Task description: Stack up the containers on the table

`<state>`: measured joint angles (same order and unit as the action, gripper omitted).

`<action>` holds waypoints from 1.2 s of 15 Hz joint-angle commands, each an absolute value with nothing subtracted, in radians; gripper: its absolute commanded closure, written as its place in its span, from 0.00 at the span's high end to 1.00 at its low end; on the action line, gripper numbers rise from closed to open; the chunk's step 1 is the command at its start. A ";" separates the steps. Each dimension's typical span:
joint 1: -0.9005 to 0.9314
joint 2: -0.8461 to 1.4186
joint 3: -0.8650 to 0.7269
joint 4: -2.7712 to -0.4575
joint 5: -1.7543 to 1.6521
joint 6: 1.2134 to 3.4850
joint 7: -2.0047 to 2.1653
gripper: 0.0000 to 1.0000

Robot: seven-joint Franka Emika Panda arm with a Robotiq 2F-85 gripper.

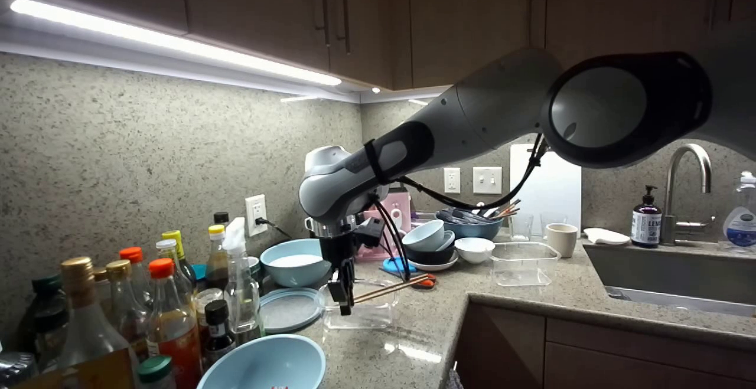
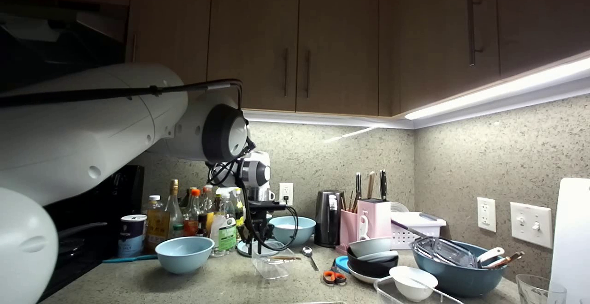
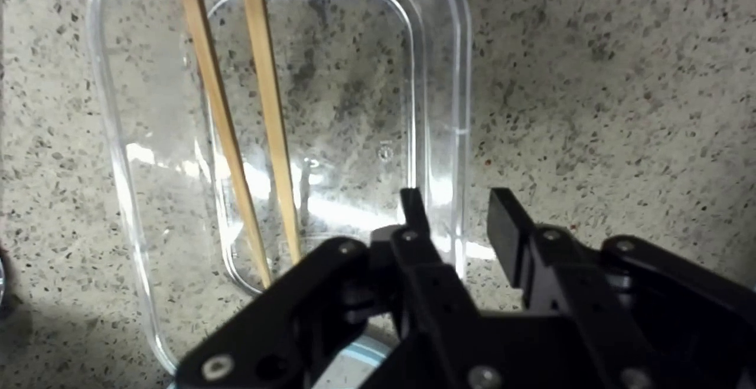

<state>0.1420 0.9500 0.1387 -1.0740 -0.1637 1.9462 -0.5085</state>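
The clear container (image 3: 348, 111), chopsticks (image 3: 271, 111) slanting out of it, sits on the countertop (image 1: 422, 327), its rim running in the wrist view between the parted fingers of the empty gripper (image 3: 456, 200): grasping seems the step in hand, and the next move calls for closing there, then lifting level.
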 commanded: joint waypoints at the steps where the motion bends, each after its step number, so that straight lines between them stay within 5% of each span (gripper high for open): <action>1: 0.142 0.977 0.136 -1.053 -0.161 1.934 -0.507 0.65; 4: 0.138 1.003 0.135 -1.040 -0.158 1.927 -0.509 0.84; 5: 0.137 1.010 0.134 -1.037 -0.158 1.926 -0.508 0.77; 6: 0.137 1.015 0.134 -1.035 -0.160 1.924 -0.513 0.47; 8: 0.139 1.022 0.132 -1.026 -0.162 1.924 -0.510 0.49; 15: 0.148 1.019 0.122 -1.003 -0.170 1.924 -0.499 0.03; 18: 0.173 1.001 0.089 -1.005 -0.193 1.901 -0.440 0.00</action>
